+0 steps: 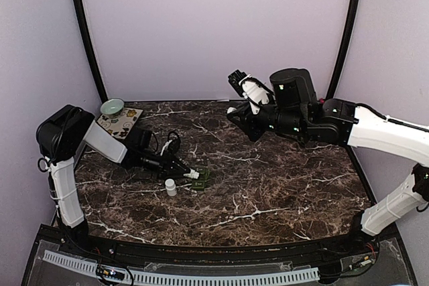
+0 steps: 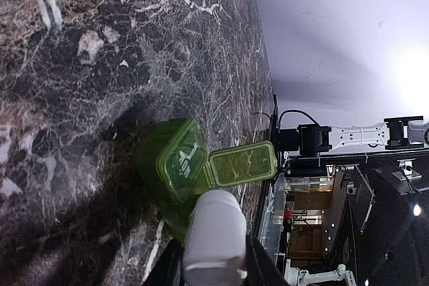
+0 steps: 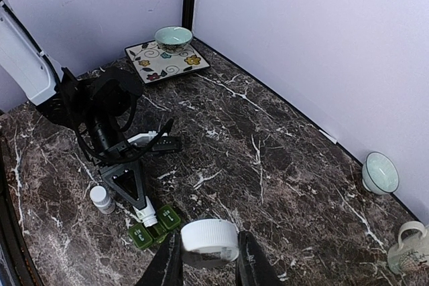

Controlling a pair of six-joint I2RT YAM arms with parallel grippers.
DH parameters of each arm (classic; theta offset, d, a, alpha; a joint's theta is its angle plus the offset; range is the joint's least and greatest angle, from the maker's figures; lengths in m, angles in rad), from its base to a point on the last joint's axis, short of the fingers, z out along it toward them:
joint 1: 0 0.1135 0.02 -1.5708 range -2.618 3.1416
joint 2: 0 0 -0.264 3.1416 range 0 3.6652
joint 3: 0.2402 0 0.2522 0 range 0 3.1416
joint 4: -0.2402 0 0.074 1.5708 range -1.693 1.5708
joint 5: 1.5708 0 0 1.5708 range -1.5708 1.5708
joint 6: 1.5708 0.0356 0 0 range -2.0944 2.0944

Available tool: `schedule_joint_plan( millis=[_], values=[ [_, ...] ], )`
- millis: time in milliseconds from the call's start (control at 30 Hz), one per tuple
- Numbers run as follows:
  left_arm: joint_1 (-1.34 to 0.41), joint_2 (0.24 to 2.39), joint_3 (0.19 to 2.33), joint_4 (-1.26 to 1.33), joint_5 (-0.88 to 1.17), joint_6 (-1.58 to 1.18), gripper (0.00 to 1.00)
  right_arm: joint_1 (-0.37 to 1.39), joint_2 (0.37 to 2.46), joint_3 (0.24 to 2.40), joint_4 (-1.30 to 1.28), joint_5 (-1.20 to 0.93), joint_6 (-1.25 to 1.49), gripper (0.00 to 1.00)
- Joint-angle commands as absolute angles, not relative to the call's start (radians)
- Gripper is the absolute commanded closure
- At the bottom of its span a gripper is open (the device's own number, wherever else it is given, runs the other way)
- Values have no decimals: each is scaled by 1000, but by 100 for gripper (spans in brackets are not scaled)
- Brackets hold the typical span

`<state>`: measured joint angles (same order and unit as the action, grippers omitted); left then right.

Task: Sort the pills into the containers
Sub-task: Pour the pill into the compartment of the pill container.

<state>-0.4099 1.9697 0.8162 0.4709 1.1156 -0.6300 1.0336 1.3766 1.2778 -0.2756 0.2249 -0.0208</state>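
Early on, I judge: left jaws clench a bottle (image 2: 214, 239) tipped at the open box (image 2: 175, 165) (nothing visible inside); right jaws grip a white bottle (image 3: 210, 242) cap; second bottle (image 1: 171, 187) stands by.

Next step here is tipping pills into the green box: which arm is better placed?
Left. The left gripper holds a white bottle right at the open green box. The right gripper, gripping a white round item, is raised well away from the box.
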Motion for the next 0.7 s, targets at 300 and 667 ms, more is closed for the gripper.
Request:
schedule_joint_plan(
  millis=[300, 667],
  values=[
    [-420, 1908, 857, 375, 1082, -552, 100, 1040, 1374, 1274, -230, 225, -28, 90],
    [-429, 1891, 890, 306, 1062, -510, 100, 1040, 1377, 1279, -233, 225, -32, 90]
  ],
)
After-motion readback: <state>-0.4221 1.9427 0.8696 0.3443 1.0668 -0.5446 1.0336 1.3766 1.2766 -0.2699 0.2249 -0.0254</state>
